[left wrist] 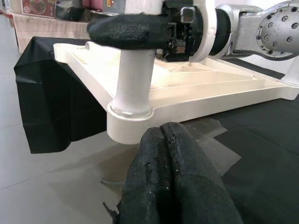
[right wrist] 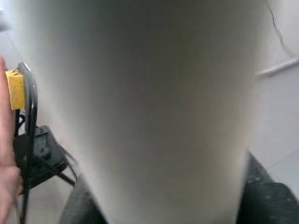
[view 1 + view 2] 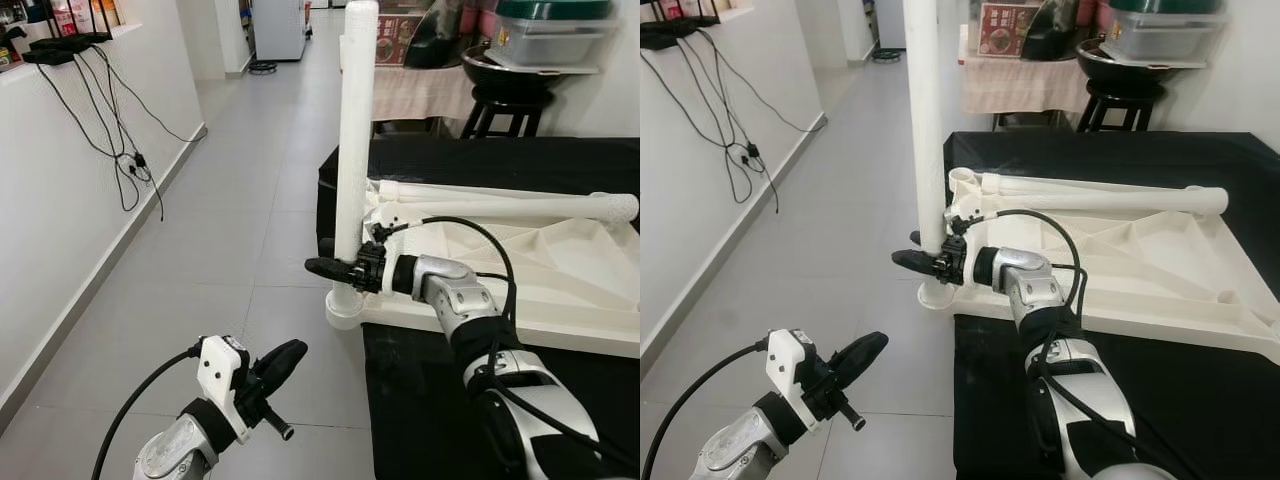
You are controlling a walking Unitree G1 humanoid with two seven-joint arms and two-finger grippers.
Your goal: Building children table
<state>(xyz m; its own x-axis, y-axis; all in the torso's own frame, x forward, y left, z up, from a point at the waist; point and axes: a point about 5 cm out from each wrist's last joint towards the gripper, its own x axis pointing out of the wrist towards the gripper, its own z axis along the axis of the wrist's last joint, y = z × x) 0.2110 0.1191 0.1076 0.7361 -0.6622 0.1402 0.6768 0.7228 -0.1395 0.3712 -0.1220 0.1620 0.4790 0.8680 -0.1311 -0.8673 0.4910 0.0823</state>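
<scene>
Left eye view: the white plastic children's tabletop point(image 3: 560, 275) lies upside down on a black cloth point(image 3: 470, 165) draped over a raised surface. One white table leg point(image 3: 354, 150) stands upright in the corner socket point(image 3: 343, 306) nearest the robot's left; a second leg point(image 3: 500, 205) lies flat across the underside.

The right arm reaches forward and to the left, its wrist level, and the right gripper point(image 3: 335, 268) is clamped around the lower part of the upright leg, one black finger point(image 1: 128, 30) lying across its face (the right wrist view is a pale blur of this leg at close range).

The left gripper point(image 3: 278, 362) hovers low over the floor, apart from the table, fingers pressed together and holding nothing.

On a stool point(image 3: 505, 105) behind stand a dark pan and a lidded plastic box point(image 3: 550, 30); the contents cannot be made out. A printed red carton point(image 3: 1005, 28) stands nearby, its writing illegible.
</scene>
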